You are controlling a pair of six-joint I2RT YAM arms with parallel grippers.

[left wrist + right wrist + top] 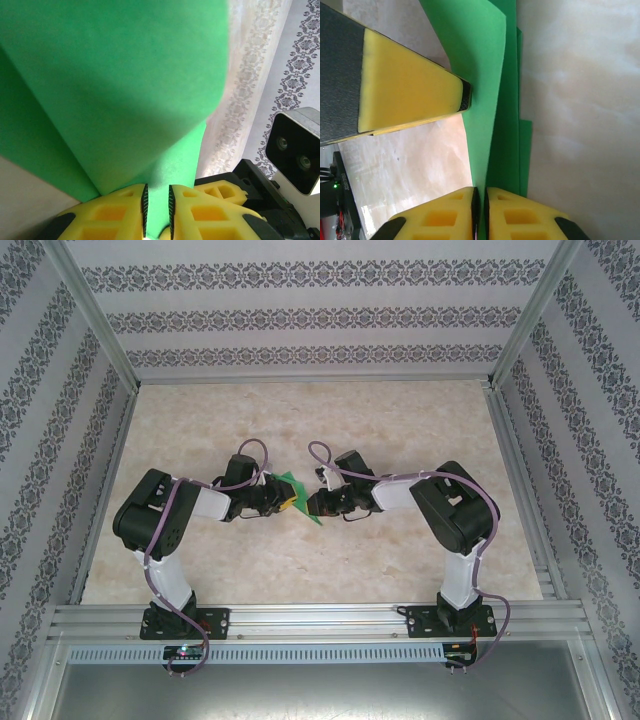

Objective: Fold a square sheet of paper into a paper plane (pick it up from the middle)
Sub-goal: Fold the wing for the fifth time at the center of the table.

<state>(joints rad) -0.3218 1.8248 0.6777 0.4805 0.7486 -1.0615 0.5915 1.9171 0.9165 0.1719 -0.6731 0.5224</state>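
The left gripper [156, 202] is part open over the green paper [125, 75]. The right gripper [480, 200] is closing on the opposite edge of the folded layers. Both meet nose to nose over the middle of the marbled table [400, 420].

Beige marbled tabletop [400, 420], floral-striped walls [300, 320], aluminium rail [320, 618] at near edge
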